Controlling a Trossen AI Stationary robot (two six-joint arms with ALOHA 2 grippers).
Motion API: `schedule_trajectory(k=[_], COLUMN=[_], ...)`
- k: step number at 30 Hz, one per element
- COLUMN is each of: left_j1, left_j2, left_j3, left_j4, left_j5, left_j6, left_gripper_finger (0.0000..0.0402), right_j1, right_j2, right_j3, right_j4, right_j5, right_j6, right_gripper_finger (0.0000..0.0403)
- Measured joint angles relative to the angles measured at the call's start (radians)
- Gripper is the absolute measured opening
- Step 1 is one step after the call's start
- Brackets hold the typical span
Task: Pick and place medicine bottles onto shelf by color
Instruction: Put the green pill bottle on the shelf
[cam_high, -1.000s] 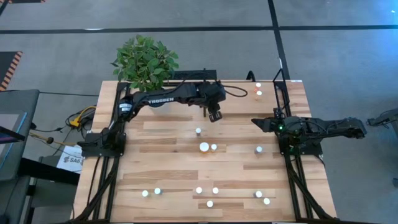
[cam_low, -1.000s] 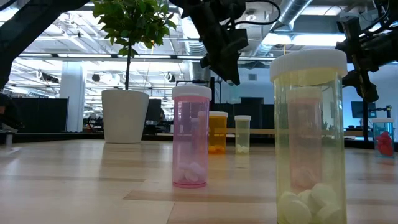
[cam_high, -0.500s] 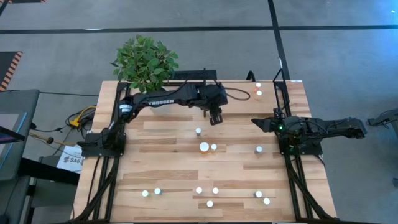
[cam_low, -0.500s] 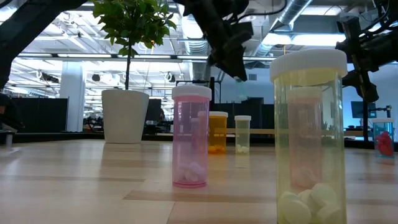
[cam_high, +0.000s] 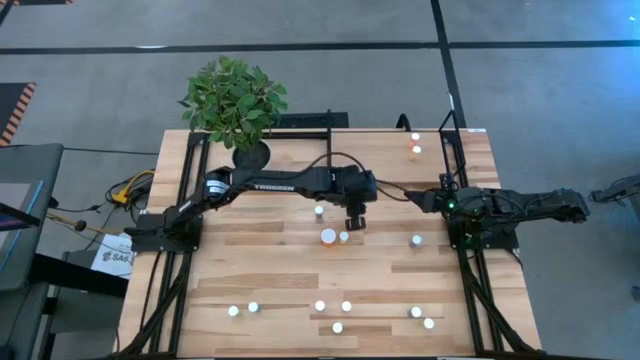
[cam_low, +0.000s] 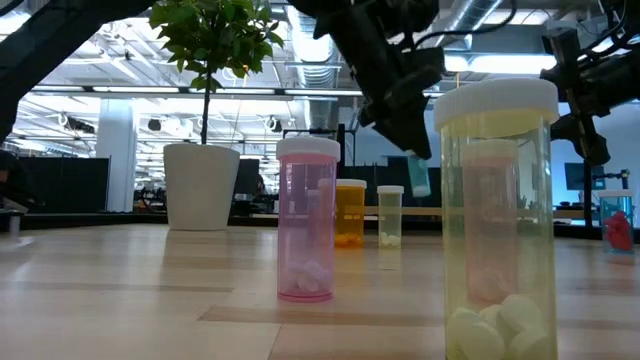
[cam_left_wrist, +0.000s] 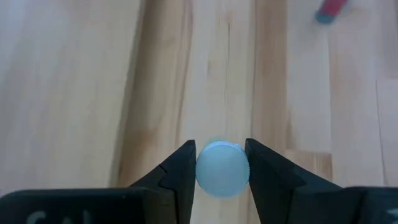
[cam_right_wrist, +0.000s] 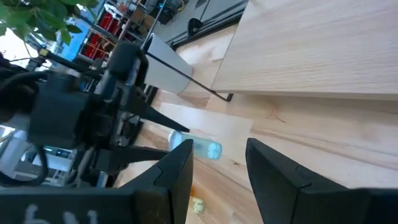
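Note:
My left gripper hangs over the middle of the table, shut on a pale teal medicine bottle with a white cap. Just beneath it stand a large bottle and two small ones. Several more bottles stand along the near edge. Two bottles stand by the shelf at the far right. My right gripper waits open at the right side, with nothing between its fingers. My left gripper pinches the teal bottle between its two fingers, one on each side of the bottle at its cap end. The fingers slant down from the table's left. The bottle hangs below them, clear of the table.
A potted plant stands at the far left corner. In the low view a pink bottle, an orange one, a greenish one and a close yellow-green one stand on the planks. Bare wood lies on the table's left half.
My left gripper has swung from the far side near the plant toward the table's middle, nearer and slightly right, and has sunk lower. It stays shut on the teal bottle, which has travelled with it, clear of the table.

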Motion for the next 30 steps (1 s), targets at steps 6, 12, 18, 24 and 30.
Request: schedule_trajectory(k=[6, 12, 18, 24, 30], left_j1=[0.002, 0.013, 0.019, 0.020, 0.020], left_j2=[0.061, 0.084, 0.098, 0.098, 0.098], left_j3=[-0.003, -0.001, -0.001, -0.011, -0.011], left_j4=[0.010, -0.007, 0.008, 0.012, 0.009], left_j5=[0.001, 0.025, 0.011, -0.019, -0.023], left_j6=[-0.045, -0.102, -0.127, -0.154, -0.196], left_gripper_finger=[0.0112, 0.0112, 0.0112, 0.0113, 0.0134], right_j1=[0.000, 0.000, 0.000, 0.000, 0.000], right_j2=[0.000, 0.000, 0.000, 0.000, 0.000], right_j3=[0.000, 0.000, 0.000, 0.000, 0.000], right_j4=[-0.011, -0.017, -0.032, -0.037, -0.041], right_j5=[0.000, 0.000, 0.000, 0.000, 0.000], right_j6=[0.000, 0.000, 0.000, 0.000, 0.000], right_gripper_finger=[0.0170, 0.0170, 0.0170, 0.0170, 0.0170])
